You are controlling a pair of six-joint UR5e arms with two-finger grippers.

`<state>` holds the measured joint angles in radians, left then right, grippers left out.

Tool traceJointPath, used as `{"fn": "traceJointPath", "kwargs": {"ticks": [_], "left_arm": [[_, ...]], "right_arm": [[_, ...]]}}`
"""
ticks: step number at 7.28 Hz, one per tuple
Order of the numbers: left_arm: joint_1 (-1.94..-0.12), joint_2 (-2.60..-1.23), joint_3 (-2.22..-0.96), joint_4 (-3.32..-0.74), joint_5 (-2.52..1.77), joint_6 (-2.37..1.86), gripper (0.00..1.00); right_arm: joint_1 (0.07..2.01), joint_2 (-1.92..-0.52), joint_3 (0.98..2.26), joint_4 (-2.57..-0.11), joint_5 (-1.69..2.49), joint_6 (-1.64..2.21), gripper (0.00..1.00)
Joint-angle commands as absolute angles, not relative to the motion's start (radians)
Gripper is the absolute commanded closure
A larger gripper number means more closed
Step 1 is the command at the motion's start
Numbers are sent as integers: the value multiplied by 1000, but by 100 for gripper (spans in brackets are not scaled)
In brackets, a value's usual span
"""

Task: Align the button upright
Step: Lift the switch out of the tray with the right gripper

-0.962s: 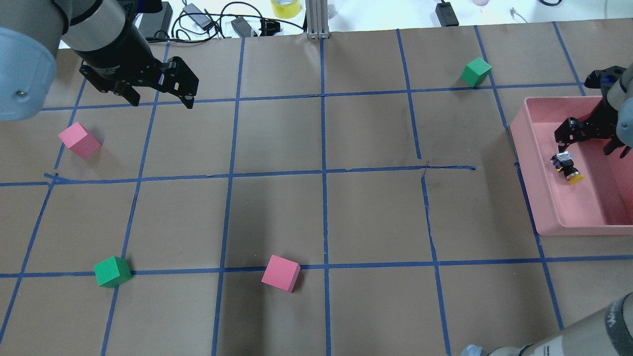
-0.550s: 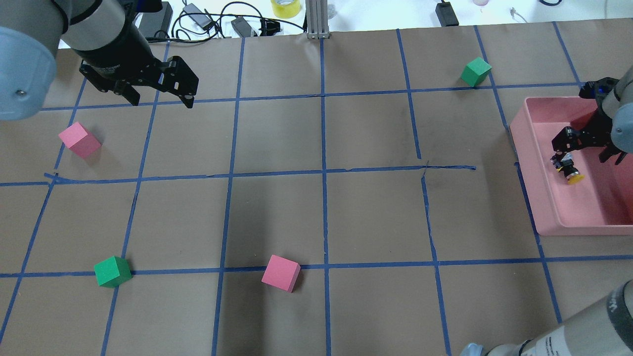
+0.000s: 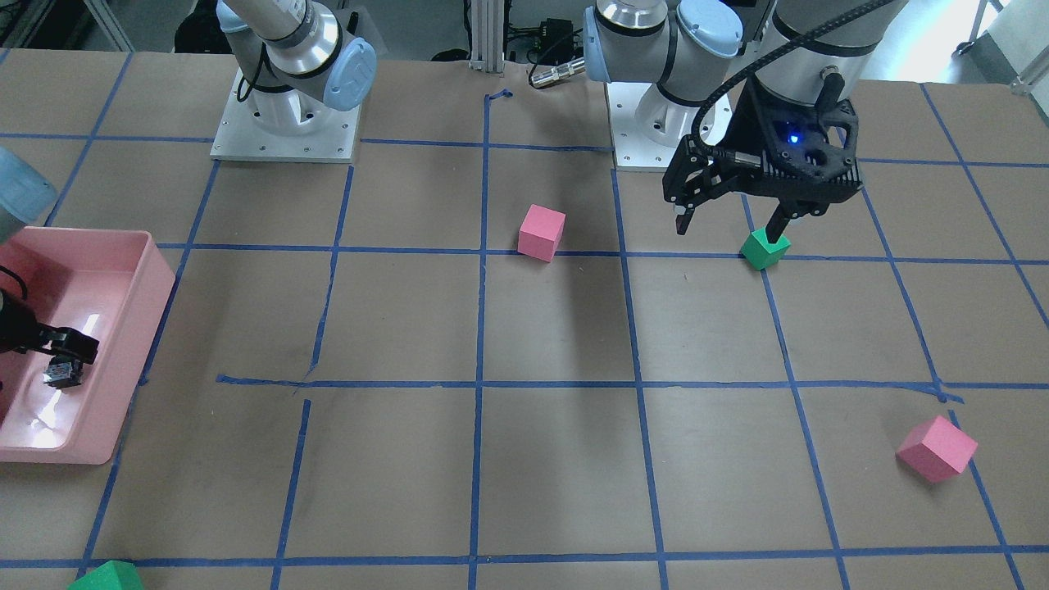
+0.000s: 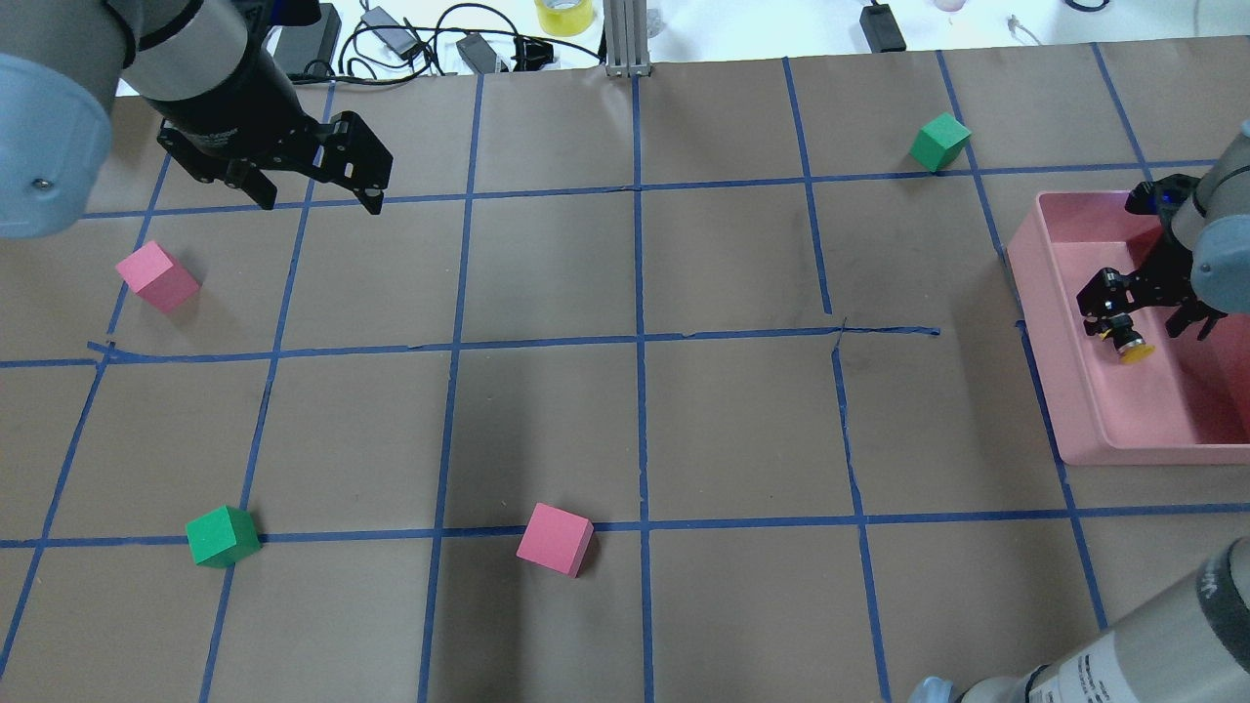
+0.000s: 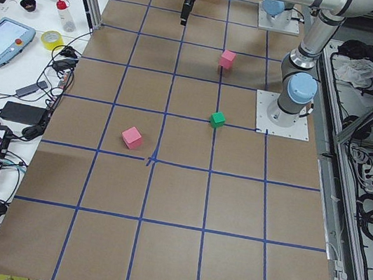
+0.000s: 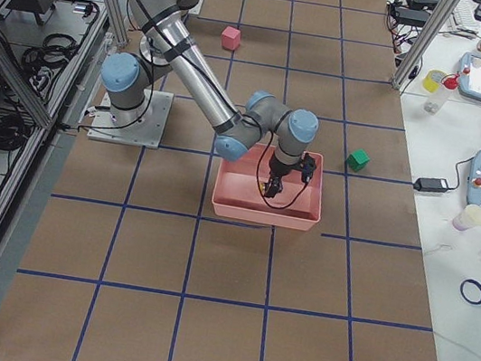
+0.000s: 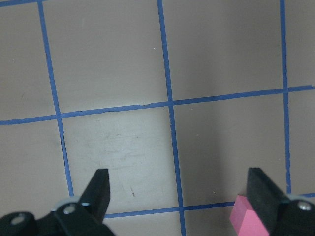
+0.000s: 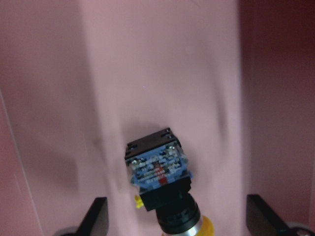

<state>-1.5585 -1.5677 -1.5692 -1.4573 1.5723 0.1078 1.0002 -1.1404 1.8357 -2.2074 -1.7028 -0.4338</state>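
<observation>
The button (image 4: 1128, 340) lies on its side on the floor of the pink bin (image 4: 1041, 332), yellow cap toward the robot's side. My right gripper (image 4: 1152, 310) is open and low over it, one finger covering its contact block in the overhead view. In the right wrist view the button (image 8: 160, 179) lies between the two open fingers (image 8: 97, 215), blue contact block facing the camera, not touched. It also shows in the front view (image 3: 61, 373). My left gripper (image 4: 317, 195) is open and empty, hovering over the far left of the table; it also shows in the left wrist view (image 7: 179, 196).
Pink cubes (image 4: 156, 276) (image 4: 554, 539) and green cubes (image 4: 222, 536) (image 4: 939, 142) stand on the brown gridded table. The bin's walls (image 3: 156, 279) enclose the right gripper closely. Cables and a tape roll (image 4: 563, 15) lie beyond the far edge.
My right gripper has moved lower into the bin and toward the button, now straddling its base. The button has not moved. The left arm has not moved.
</observation>
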Motion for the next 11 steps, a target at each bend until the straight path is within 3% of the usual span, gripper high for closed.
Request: {"fn": "traceJointPath", "kwargs": {"ticks": [1, 2, 3, 4, 9, 11], "left_arm": [[-1559, -1568, -1568, -1457, 1572, 107, 0], [-1559, -1568, -1568, -1457, 1572, 107, 0], [-1559, -1568, -1568, -1457, 1572, 107, 0], [-1559, -1568, -1569, -1457, 1572, 107, 0], [-1559, -1568, -1569, -1457, 1572, 109, 0], [-1559, -1568, -1569, -1457, 1572, 107, 0]], "right_arm": [[1000, -1134, 1836, -2207, -1701, -433, 26], [1000, -1134, 1836, -2206, -1703, -431, 49], [1000, -1134, 1836, -2204, -1701, -433, 79], [1000, -1135, 1836, -2195, -1701, -430, 100], [1000, -1253, 1798, -2123, -1695, -423, 100], [1000, -1270, 1696, -2039, -1680, -457, 100]]}}
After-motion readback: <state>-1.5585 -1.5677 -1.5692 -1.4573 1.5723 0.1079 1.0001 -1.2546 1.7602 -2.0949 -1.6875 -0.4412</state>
